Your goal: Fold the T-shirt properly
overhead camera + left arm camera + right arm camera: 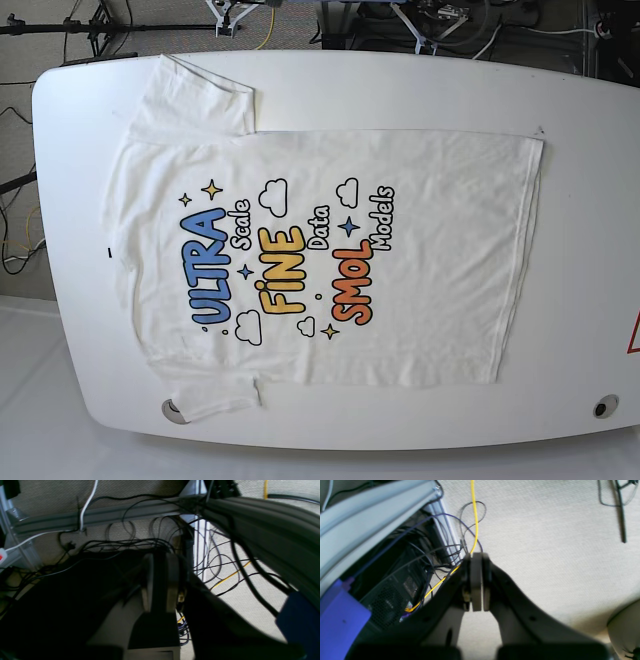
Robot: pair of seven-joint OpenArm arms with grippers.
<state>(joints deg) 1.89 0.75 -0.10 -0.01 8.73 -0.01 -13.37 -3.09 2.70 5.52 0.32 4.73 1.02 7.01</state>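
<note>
The T-shirt lies spread flat on the white table in the base view, print side up. Its collar points left and its hem right, with one sleeve toward the far edge and the other toward the near edge. Only my left arm shows in the base view. In the left wrist view my left gripper hangs over carpet and cables, its jaws a narrow gap apart with nothing between them. My right gripper is shut and empty above the carpet floor.
Tangled black cables and a grey rail lie below the left gripper. A yellow cable, a computer case and a blue block sit near the right gripper. Stands and cables crowd the table's far side.
</note>
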